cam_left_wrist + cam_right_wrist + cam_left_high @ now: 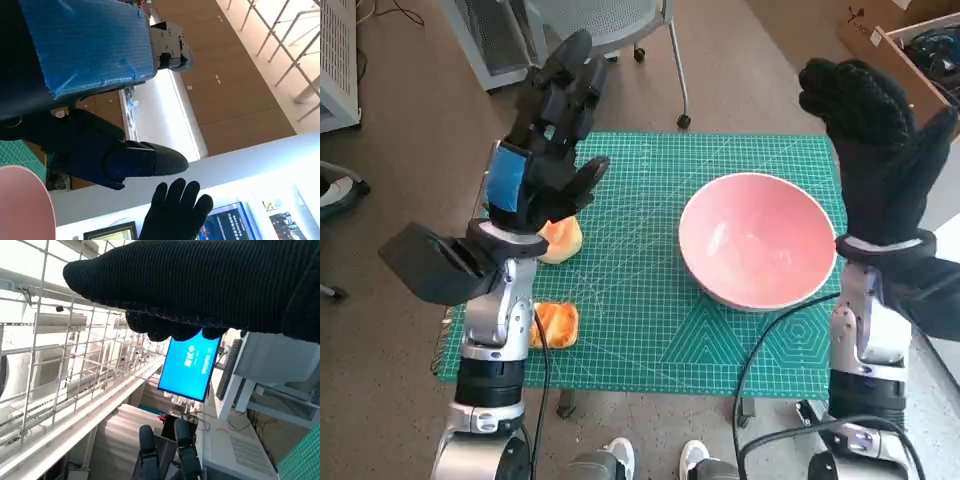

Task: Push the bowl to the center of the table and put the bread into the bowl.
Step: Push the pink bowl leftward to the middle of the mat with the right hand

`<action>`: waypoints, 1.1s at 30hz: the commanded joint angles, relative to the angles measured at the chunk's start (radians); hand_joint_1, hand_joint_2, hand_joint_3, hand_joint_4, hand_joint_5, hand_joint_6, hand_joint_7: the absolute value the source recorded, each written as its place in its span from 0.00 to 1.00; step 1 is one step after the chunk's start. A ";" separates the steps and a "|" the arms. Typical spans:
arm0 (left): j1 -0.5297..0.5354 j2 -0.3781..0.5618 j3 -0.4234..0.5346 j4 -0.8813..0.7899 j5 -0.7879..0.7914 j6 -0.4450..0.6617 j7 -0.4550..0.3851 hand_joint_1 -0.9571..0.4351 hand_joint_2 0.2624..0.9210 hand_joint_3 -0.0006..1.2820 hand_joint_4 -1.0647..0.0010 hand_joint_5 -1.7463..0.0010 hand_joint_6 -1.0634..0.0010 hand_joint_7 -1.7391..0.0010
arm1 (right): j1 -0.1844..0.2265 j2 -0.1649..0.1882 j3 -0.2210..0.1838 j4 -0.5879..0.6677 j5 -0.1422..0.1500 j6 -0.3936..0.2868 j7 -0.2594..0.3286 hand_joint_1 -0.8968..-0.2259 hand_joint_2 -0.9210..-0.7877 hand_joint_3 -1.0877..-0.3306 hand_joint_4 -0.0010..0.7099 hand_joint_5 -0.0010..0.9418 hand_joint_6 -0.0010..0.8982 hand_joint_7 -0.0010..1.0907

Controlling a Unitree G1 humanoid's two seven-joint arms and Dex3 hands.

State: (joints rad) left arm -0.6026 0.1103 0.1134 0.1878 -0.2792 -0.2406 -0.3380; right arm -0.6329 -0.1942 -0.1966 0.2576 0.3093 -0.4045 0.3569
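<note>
Head view: the left hand (548, 140) is raised above the green mat (650, 330), fingers spread and nothing held. Two pieces of bread are seen on its side: one (562, 240) just below and partly under the hand, the other (556, 325) nearer the robot, beside the left forearm. The pink bowl (757, 238) lies to the right of that hand and just inward of the right hand (875, 140), which is lifted, fingers apart, empty. The bowl is judged nearer the right hand, so the push toward the mat's middle would run leftward from it; the bread is nearer the left.
</note>
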 commanded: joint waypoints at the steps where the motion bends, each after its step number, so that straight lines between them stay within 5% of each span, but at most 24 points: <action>1: 0.012 -0.002 0.000 -0.015 -0.002 0.003 0.003 0.23 1.00 0.22 0.93 0.96 1.00 0.73 | 0.031 -0.017 -0.017 0.019 0.003 -0.005 0.008 0.53 0.00 0.72 0.47 0.00 0.26 0.40; 6: 0.015 -0.004 -0.001 -0.021 0.001 0.005 0.008 0.24 1.00 0.22 0.93 0.96 1.00 0.73 | 0.031 -0.037 -0.045 0.060 0.009 -0.033 0.018 0.54 0.00 0.68 0.45 0.00 0.18 0.47; 13: 0.026 -0.003 -0.004 -0.038 0.007 0.008 0.018 0.24 1.00 0.22 0.93 0.96 1.00 0.73 | 0.001 -0.089 -0.123 0.269 0.049 -0.110 0.071 0.58 0.00 0.68 0.43 0.00 0.16 0.49; 19: 0.032 0.002 -0.004 -0.044 0.011 0.006 0.023 0.24 1.00 0.23 0.93 0.96 1.00 0.73 | -0.026 -0.116 -0.170 0.445 0.038 -0.173 0.041 0.58 0.00 0.69 0.42 0.00 0.19 0.44; 33: 0.035 0.004 -0.005 -0.046 0.019 0.006 0.035 0.24 1.00 0.23 0.93 0.96 1.00 0.73 | -0.075 -0.103 -0.232 0.762 0.047 -0.182 -0.023 0.65 0.00 0.70 0.45 0.01 0.27 0.39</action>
State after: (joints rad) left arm -0.5739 0.1108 0.1113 0.1576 -0.2727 -0.2379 -0.3083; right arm -0.7055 -0.3103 -0.4173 0.9544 0.3497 -0.6054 0.3543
